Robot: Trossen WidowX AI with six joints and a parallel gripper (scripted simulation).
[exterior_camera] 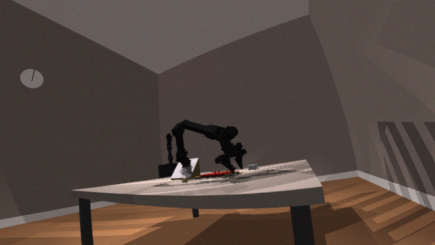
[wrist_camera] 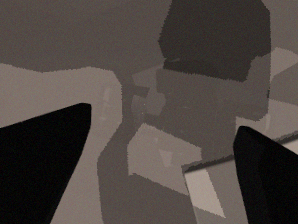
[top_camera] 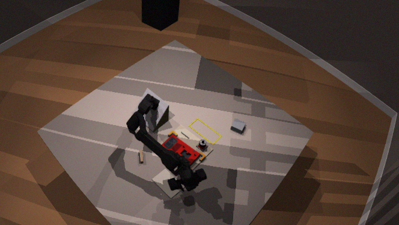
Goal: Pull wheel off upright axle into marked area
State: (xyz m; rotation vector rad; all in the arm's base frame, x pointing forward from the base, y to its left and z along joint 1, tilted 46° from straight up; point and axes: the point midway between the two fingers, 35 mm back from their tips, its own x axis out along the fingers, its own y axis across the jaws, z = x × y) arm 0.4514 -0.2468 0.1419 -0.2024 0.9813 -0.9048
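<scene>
Wheel (top_camera: 203,145) sitting on the upright axle at the corner of the red board (top_camera: 181,149), just beside the yellow-outlined marked area (top_camera: 205,130). Gripper (top_camera: 187,180) hovering off the board's near edge, apart from the wheel, jaws partly open and holding nothing; table (wrist_camera: 80,43) and the corner of a pale flat plate showing between them in the wrist view. Judging the approach: swinging over the wheel, centring both fingers around its rim, descending straight, closing squarely, then lifting along the axle without tilting to avoid binding.
</scene>
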